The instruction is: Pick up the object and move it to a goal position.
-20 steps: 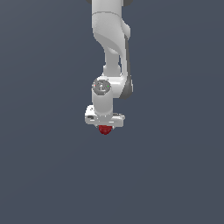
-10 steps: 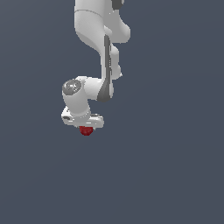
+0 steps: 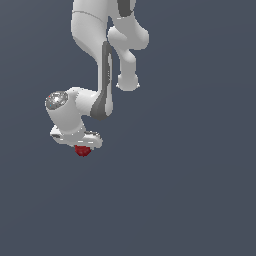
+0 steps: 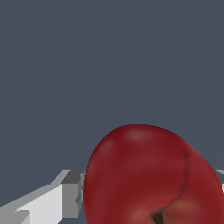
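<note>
The object (image 3: 82,150) is a small dark red roundish apple that hangs just under my white gripper (image 3: 82,148) in the exterior view. The gripper is shut on it and holds it in the air at the exterior view's left. In the wrist view the red object (image 4: 148,175) fills the space between the fingers; one grey-tipped finger (image 4: 70,192) touches its side and the other finger is mostly hidden behind it. No goal marker shows in either view.
The white arm (image 3: 95,60) comes down from the top of the exterior view and bends toward the exterior view's left. Plain dark grey background lies all around.
The arm has swung toward the exterior view's left and slightly lower, carrying the red object in the shut gripper.
</note>
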